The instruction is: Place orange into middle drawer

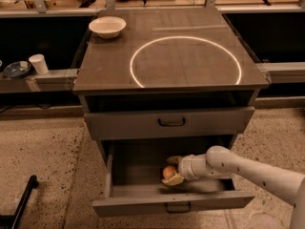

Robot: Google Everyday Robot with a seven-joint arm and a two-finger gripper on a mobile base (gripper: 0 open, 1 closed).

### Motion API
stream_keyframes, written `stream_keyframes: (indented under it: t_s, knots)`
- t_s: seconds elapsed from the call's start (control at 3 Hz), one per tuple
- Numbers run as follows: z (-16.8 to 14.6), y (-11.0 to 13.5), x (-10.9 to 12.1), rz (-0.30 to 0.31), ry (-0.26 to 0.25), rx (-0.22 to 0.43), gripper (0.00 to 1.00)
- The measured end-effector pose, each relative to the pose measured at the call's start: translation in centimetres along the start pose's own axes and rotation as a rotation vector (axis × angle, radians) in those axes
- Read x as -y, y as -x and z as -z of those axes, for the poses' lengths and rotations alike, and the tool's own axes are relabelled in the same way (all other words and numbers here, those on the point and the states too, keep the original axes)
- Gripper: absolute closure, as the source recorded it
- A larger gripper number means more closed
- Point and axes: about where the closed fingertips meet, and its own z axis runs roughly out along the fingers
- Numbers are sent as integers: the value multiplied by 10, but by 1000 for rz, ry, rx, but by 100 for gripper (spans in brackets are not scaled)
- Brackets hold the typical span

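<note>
Middle drawer (143,206) pulled well out from the cabinet, interior exposed, black loop handle (177,207) at the centre of its front edge. Upper drawer (128,125) above it sits closed or nearly so; its own handle is at mid-front.

White arm (252,171) enters from the right edge of the frame and reaches leftward over the drawer's right side wall. Gripper (172,170) is inside the drawer, near the middle of the floor and closer to the front edge than the back. Its two fingers (174,160) stand one behind and one in front of the orange (168,171), opening (tan pads no longer touching the fruit on both sides). The orange is inside the middle drawer, low over its floor; whether it rests on the floor cannot be told.

Cabinet top (105,66): a thin white ring (135,78) covers the centre and right half. White bowl (107,26) at the back left corner, upright.

Left of the cabinet, on a lower ledge (52,75): a paper cup (38,64), a dark dish (16,69) just beside it.

Speckled floor (38,147) below.
</note>
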Motion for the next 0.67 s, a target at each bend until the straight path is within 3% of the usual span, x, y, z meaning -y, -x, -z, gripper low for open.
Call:
stream_keyframes:
  t_s: [0.67]
  knots:
    - [0, 0, 0, 0, 0, 0, 0]
